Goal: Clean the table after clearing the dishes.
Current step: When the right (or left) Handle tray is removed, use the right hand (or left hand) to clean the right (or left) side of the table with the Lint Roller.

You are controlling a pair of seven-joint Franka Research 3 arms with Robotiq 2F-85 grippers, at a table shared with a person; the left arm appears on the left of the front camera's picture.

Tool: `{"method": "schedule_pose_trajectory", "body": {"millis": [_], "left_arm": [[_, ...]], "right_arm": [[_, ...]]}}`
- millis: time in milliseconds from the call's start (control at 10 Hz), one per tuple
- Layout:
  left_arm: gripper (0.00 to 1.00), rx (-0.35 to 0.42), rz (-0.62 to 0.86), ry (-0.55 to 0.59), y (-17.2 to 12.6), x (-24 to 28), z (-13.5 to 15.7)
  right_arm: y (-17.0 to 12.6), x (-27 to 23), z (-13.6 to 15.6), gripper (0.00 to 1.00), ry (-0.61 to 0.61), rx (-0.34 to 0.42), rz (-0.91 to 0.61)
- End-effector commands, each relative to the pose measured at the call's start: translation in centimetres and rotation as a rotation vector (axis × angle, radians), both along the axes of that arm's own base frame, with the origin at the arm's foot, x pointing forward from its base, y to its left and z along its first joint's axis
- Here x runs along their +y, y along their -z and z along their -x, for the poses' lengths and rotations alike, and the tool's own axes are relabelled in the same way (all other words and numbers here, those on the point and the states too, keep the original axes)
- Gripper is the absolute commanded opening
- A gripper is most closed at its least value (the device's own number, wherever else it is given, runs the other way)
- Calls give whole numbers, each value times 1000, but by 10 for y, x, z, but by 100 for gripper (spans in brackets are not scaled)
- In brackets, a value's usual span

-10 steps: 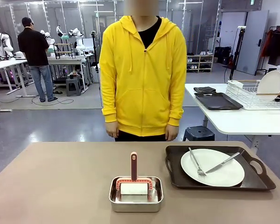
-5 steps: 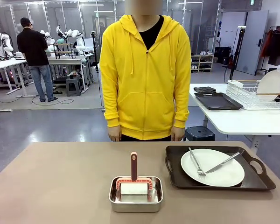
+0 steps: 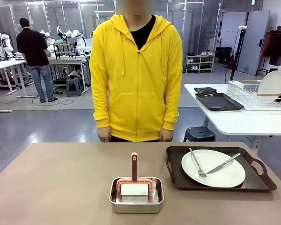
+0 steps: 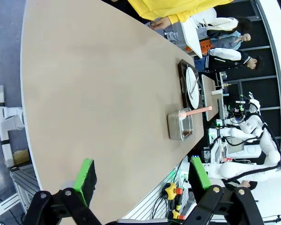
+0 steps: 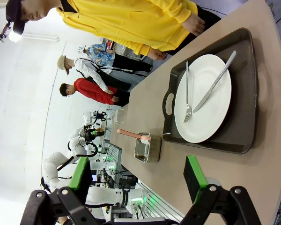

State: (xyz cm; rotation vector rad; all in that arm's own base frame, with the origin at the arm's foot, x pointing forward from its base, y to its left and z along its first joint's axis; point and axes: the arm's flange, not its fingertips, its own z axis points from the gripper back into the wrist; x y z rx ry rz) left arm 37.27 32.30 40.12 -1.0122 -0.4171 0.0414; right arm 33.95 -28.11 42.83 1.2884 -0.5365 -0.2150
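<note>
The taupe-brown table point(image 3: 61, 178) carries one set of dishes: a white plate point(image 3: 213, 168) with a fork and knife, lying on a dark handled tray point(image 3: 257, 182) at the right. In the right wrist view the plate point(image 5: 203, 105) lies ahead of my right gripper point(image 5: 136, 176), which hangs open above the table's near edge, holding nothing. My left gripper point(image 4: 143, 177) is also open and empty, high over the table's left part, with the plate point(image 4: 192, 86) far off.
A steel pan point(image 3: 136, 194) holding a pink-handled roller sits at front centre. A person in a yellow hoodie point(image 3: 138, 79) stands at the far edge, hands down. A white side table point(image 3: 239, 123) at the right holds a wire rack point(image 3: 257, 96) and a dark tray point(image 3: 218, 101).
The person has shifted a little toward picture left. Nothing on the table has moved.
</note>
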Motion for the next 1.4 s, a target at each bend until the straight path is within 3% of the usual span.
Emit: {"method": "schedule_pose_trajectory", "body": {"millis": [0,1300], "left_arm": [[100,2,2,6,-3,1,4],[100,2,2,6,-3,1,4]], "right_arm": [[-3,0,2,100,-4,-7,-3],[-3,0,2,100,-4,-7,-3]]}}
